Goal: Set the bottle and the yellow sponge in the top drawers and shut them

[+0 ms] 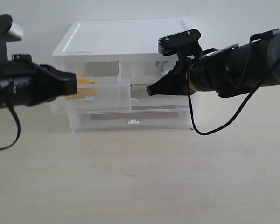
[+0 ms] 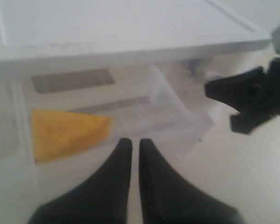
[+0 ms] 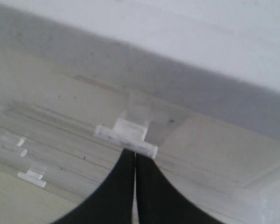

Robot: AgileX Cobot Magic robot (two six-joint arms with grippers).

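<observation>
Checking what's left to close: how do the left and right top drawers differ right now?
The left top drawer is pulled well out of the cabinet; the right top drawer sits about flush. The left holds the yellow sponge; the right shows only a teal-white glimpse, likely the bottle. The right gripper has its shut jaws at the right drawer's handle; the left gripper is just before the left front. Both are translucent.

Left hand [image 2: 135, 142], right hand [image 3: 134, 154], both closed.
</observation>
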